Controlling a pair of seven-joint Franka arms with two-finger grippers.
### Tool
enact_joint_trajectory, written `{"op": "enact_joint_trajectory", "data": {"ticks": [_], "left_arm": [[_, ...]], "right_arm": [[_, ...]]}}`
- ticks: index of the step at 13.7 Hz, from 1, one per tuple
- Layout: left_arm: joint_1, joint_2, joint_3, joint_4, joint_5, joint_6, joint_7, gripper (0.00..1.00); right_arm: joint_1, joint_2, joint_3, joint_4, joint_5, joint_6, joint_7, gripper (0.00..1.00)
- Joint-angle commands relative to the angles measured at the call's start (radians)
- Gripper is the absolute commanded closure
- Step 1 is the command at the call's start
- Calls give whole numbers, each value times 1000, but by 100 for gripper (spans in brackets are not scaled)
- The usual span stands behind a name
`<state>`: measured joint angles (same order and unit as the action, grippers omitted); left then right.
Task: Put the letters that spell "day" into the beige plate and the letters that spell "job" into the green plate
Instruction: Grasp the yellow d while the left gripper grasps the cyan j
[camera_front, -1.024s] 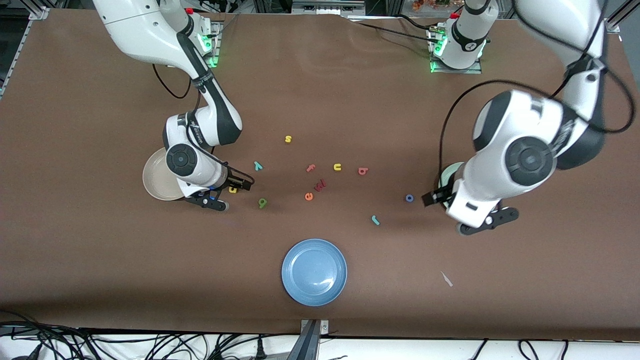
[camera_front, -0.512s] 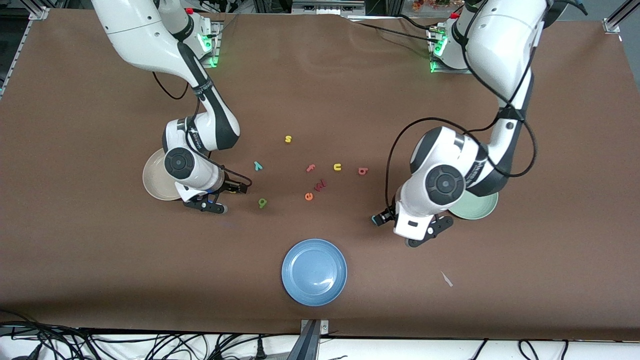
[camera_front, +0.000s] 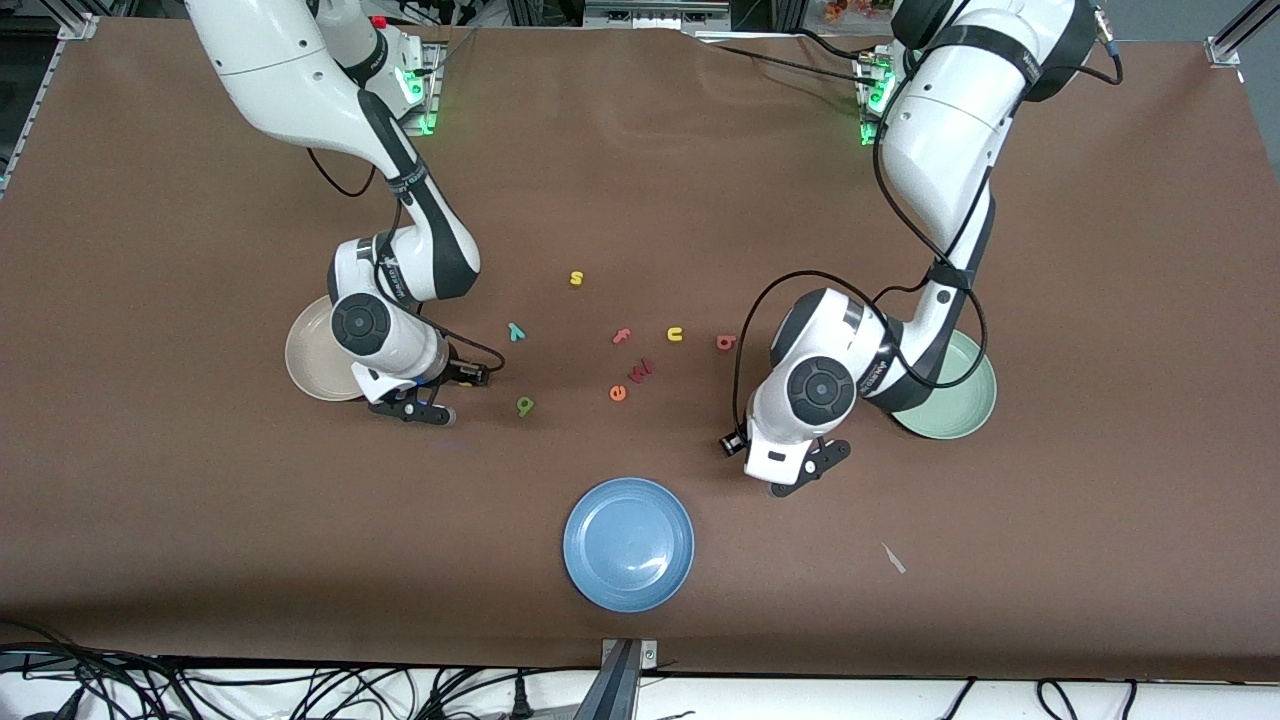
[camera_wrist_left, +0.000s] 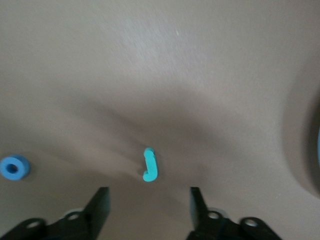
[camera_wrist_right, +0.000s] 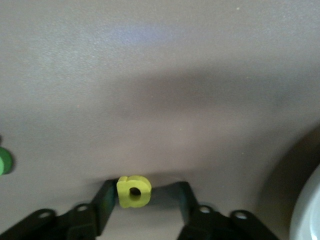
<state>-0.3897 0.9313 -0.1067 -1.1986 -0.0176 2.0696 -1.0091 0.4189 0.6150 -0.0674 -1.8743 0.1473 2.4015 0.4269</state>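
Desk (camera_front: 200, 520) first: nothing sorted yet. Beige plate (camera_front: 305, 360) and green plate (camera_front: 965, 405) showed bare where arms didn't cover them. All eleven letters left.

Right pincer (camera_wrist_right: 145, 189) low beside beige plate, half-wide, straddling yellow "a" (camera_wrist_right: 134, 191), not yet clamped; "a" against one finger, hole toward wrist camera.

Left pincer (camera_wrist_left: 149, 196) low near green plate, wide, empty. Teal "j" (camera_wrist_left: 149, 165) flat just ahead of gap, long axis along fingers, hook end nearest pincer. Blue "o" (camera_wrist_left: 14, 167) beside it.

Green "d" (camera_front: 524, 405), teal "y" (camera_front: 516, 331), red "b" (camera_front: 726, 342) loose mid-desk.

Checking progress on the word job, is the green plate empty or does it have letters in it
No letters show in the green plate, though the left arm covers part of it. The teal j and blue o lie on the table.
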Motion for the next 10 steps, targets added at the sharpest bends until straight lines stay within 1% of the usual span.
{"op": "enact_joint_trajectory", "data": {"ticks": [1, 2, 3, 4, 5, 6, 7, 9, 10], "left_arm": [[-40, 40, 13, 19, 68, 46, -8, 35], [-40, 49, 13, 16, 83, 46, -5, 38], [-41, 52, 13, 1, 84, 46, -2, 47], [-41, 52, 13, -2, 85, 46, -2, 51], [-41, 52, 13, -2, 88, 46, 0, 53], [-41, 52, 13, -2, 88, 46, 3, 56], [-41, 50, 15, -2, 88, 46, 1, 66], [-41, 50, 15, -2, 88, 46, 1, 67], [-41, 50, 15, -2, 88, 46, 1, 67]], "right_arm": [[-5, 2, 6, -20, 9, 16, -17, 59], [-5, 2, 6, -20, 9, 16, -17, 66], [-5, 3, 6, -19, 9, 16, -19, 74], [-5, 3, 6, -19, 8, 16, -19, 86], [-5, 0, 6, -14, 9, 13, -19, 95], [-5, 0, 6, -8, 11, 11, -19, 100], [-5, -4, 8, 1, 12, 5, -19, 100], [-8, -18, -5, 61, 12, -107, -29, 100], [-9, -33, -44, 90, 6, -192, -54, 100]]}}
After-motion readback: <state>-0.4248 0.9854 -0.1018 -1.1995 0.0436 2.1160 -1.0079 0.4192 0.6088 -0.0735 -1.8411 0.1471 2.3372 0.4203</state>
